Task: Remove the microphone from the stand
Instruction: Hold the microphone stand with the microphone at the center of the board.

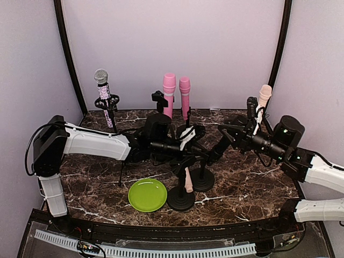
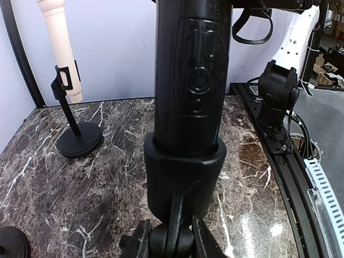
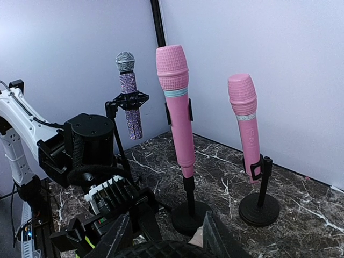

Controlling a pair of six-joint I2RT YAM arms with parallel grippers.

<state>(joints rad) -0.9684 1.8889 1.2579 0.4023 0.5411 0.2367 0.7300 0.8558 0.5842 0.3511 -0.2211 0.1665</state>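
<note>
A black microphone (image 2: pixel 193 80) sits in a black stand clip (image 2: pixel 183 177) and fills the left wrist view. My left gripper (image 2: pixel 172 234) is shut on the clip's ball joint just below the microphone. My right gripper (image 3: pixel 161 239) has its fingers (image 3: pixel 110 236) on both sides of the microphone's black mesh head (image 3: pixel 156 251). In the top view the two grippers meet mid-table, the left (image 1: pixel 181 154) and the right (image 1: pixel 214 155), with the black microphone (image 1: pixel 200 154) between them above the black stand bases (image 1: pixel 203 180).
Two pink microphones (image 3: pixel 174 107) (image 3: pixel 244 123) and a glitter one (image 3: pixel 129 102) stand at the back. A peach microphone (image 1: pixel 263 97) stands back right; another (image 1: pixel 188 181) hangs by a near base (image 1: pixel 181 199). A green plate (image 1: pixel 147 194) lies front centre.
</note>
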